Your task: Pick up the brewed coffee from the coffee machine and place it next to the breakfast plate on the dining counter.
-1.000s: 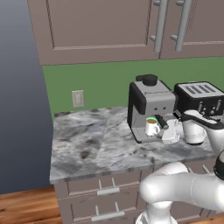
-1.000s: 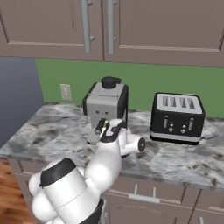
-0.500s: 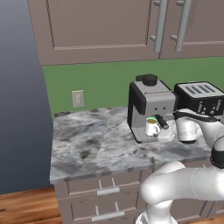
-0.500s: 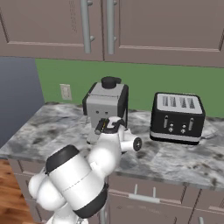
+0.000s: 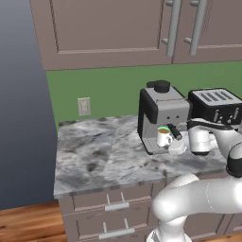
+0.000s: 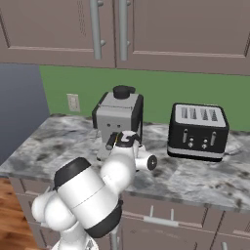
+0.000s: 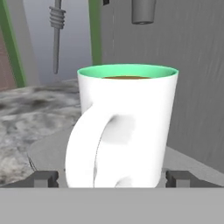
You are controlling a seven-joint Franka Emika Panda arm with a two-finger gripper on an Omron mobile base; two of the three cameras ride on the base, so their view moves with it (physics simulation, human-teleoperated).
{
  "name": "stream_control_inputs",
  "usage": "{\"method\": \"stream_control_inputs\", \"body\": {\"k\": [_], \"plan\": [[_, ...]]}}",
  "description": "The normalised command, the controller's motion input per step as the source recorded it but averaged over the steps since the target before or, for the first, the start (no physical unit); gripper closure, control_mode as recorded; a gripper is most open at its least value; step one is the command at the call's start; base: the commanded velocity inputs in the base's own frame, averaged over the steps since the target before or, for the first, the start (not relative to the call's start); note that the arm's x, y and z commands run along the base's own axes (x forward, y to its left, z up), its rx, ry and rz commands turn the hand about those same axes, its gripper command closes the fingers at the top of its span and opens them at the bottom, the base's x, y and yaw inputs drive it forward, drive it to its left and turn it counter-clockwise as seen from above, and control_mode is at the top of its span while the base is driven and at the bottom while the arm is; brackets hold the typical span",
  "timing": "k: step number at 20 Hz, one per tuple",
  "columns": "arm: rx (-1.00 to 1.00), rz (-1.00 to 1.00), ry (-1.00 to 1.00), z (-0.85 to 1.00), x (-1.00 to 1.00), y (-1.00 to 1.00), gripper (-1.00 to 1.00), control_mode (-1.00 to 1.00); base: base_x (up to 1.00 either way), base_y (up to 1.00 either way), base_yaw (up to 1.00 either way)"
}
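Note:
The brewed coffee [image 5: 164,137] is a white mug with a green rim and stands on the drip tray of the grey and black coffee machine [image 5: 160,111], under the spout. In the hand view the mug [image 7: 127,127] is very close, its handle facing the camera and brown liquid showing at the rim. My gripper [image 7: 111,179] is open, with one dark fingertip [image 7: 43,179] left of the handle and the other right of the mug's body. From the side, my gripper [image 5: 174,142] reaches in from the right at mug height. In the right base view my arm covers the mug in front of the coffee machine [image 6: 119,117].
A black slotted toaster [image 5: 217,106] [image 6: 197,131] stands just right of the machine, close behind my forearm. The marbled counter [image 5: 99,151] stretches left over brown drawers. A wall outlet [image 5: 84,106] sits on the green backsplash. Brown cabinets hang overhead. A steam wand [image 7: 56,26] hangs left of the mug.
My hand has moved left toward the coffee machine, and the fingers now sit on either side of the mug. The elbow has risen. The mug has not moved.

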Motion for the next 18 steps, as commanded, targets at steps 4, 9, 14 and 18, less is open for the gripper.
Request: {"method": "stream_control_inputs", "body": {"k": [4,9,14,18], "plan": [[0.00,-0.05,0.00,0.06,0.00,0.02,1.00,-1.00,0.00,0.00,0.00],[0.00,-0.04,0.00,0.04,0.00,-0.02,1.00,-1.00,0.00,0.00,0.00],[0.00,0.00,0.02,0.00,-0.12,-0.22,1.00,-1.00,0.00,0.00,0.00],[0.00,0.00,0.01,0.00,-0.49,-0.40,1.00,-1.00,0.00,0.00,0.00]]}}
